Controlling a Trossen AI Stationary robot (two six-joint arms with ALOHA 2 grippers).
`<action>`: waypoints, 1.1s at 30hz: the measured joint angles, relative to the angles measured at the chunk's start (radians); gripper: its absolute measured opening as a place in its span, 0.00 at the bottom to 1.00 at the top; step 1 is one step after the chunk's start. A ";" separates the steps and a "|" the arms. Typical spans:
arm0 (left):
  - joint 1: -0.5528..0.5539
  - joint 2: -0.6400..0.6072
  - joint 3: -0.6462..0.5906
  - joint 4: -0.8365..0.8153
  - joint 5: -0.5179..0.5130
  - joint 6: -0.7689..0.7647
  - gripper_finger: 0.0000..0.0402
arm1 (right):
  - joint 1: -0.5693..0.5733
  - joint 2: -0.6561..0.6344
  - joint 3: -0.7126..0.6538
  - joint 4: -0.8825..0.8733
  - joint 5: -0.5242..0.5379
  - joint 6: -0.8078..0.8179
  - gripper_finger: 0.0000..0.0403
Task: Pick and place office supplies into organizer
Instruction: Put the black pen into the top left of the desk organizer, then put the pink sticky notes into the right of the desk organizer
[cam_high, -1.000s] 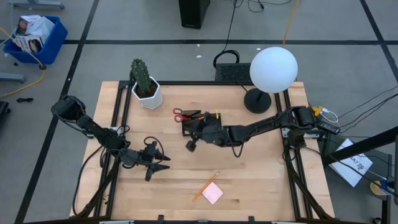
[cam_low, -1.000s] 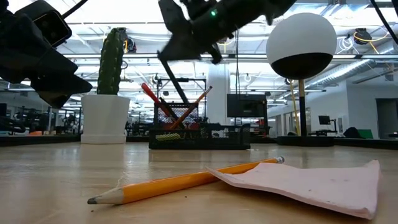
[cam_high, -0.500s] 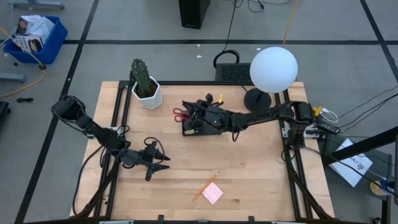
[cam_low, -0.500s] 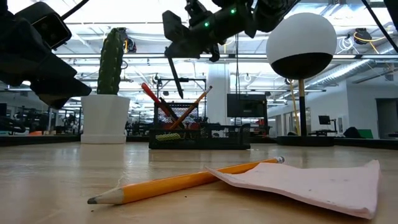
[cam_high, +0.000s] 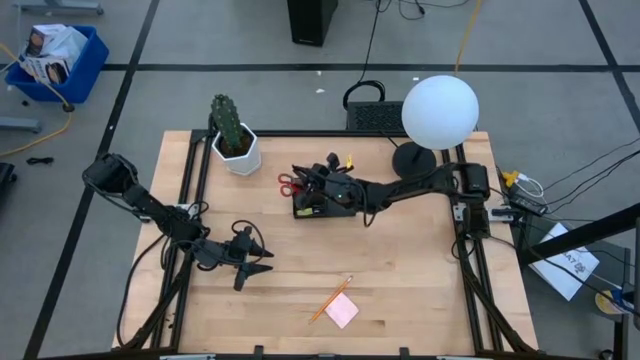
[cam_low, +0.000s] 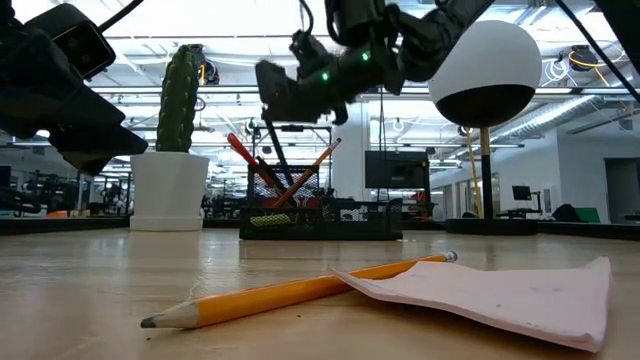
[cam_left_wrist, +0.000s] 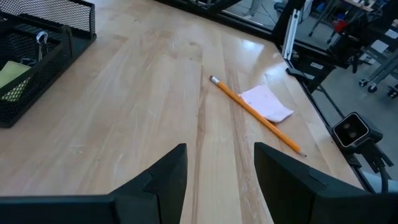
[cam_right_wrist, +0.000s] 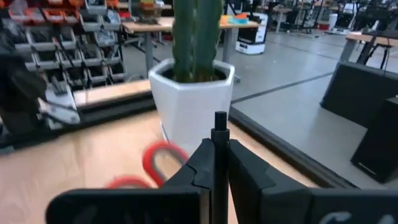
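Note:
The black mesh organizer (cam_high: 335, 208) (cam_low: 320, 218) (cam_left_wrist: 37, 56) sits far-centre on the table. The red-handled scissors (cam_high: 290, 184) (cam_low: 243, 158) (cam_right_wrist: 163, 158) and an orange pencil (cam_low: 312, 165) stand slanted in it. My right gripper (cam_high: 320, 188) (cam_low: 272, 100) (cam_right_wrist: 220, 168) hovers over it, shut on a black pen (cam_low: 278, 155). Another orange pencil (cam_high: 330, 298) (cam_low: 300, 290) (cam_left_wrist: 255, 112) lies on the table with its middle against the pink sticky-note pad (cam_high: 342, 312) (cam_low: 500, 295) (cam_left_wrist: 267, 102). My left gripper (cam_high: 262, 262) (cam_left_wrist: 217, 180) hovers open at the table's left. My right gripper pinches the black pen between its two fingers, near the pen's upper end (cam_right_wrist: 220, 140). The fingers come from the right, nearly level. The pen hangs below them, tilted, and its lower end (cam_low: 288, 185) reaches down into the organizer's tall compartment, among the scissors and pencil.
A white hexagonal pot with a cactus (cam_high: 233, 140) (cam_low: 172, 180) (cam_right_wrist: 193, 99) stands far-left of the organizer. A lamp with a white globe (cam_high: 438, 112) (cam_low: 487, 75) stands far-right. Bare wood lies between the organizer and the near pencil.
My right gripper has carried the pen from above the bare table toward the far edge, over the organizer. The pen's lower end has gone from clear of the organizer to down inside its tall compartment. The left arm has kept still.

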 joint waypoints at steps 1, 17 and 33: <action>0.000 0.000 0.000 0.000 0.000 -0.001 0.47 | 0.000 0.006 -0.009 0.006 0.001 0.001 0.05; 0.000 0.000 0.000 0.000 0.000 -0.001 0.47 | 0.013 0.006 -0.173 0.039 0.080 0.075 0.08; 0.000 0.000 0.000 0.000 0.000 0.000 0.47 | 0.057 0.013 -0.182 0.183 -0.034 0.024 0.26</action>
